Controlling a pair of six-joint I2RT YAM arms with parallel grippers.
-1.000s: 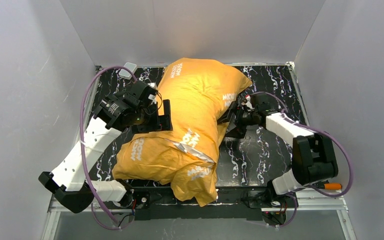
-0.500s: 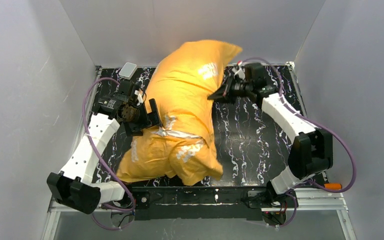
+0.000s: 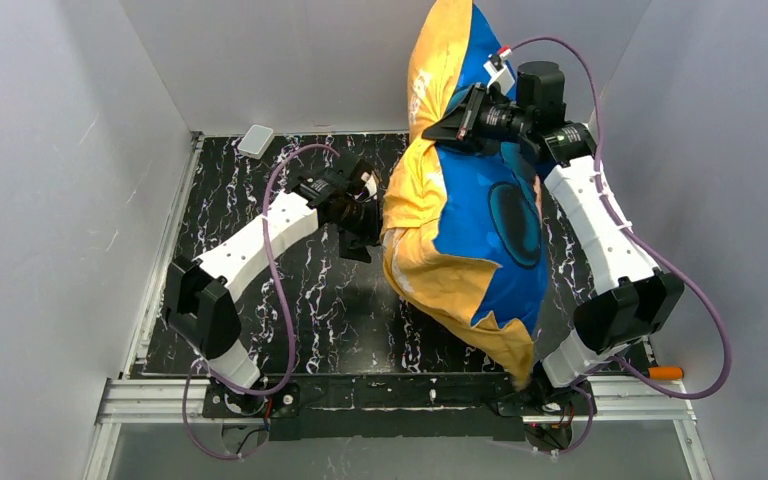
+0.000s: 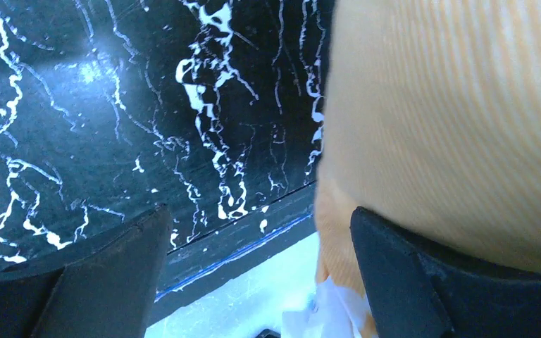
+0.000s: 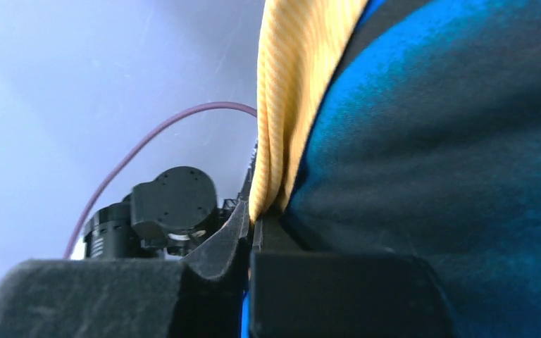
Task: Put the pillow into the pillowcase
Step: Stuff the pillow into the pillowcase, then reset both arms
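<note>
three pale walls (image 3: 60,150) — marbled table (image 3: 340,300) under pillowcase (image 3: 480,225)

This looks like a robotics lab test booth. Plain pale grey panel walls (image 3: 50,180) box in a black, white-veined marble-pattern tabletop (image 3: 340,310). A bare aluminium rail (image 3: 160,398) edges it, and purple cables (image 3: 281,300) loop off the white-and-black left arm (image 3: 250,240) and right arm (image 3: 600,220).

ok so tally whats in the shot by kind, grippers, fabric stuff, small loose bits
grippers: 2 (left gripper open, right gripper shut on the fabric)
pillowcase, blue and orange-yellow, looks stuffed: 1
small pale block at the table's far left corner: 1
orange object by the right arm's base: 1
total: 5
</note>
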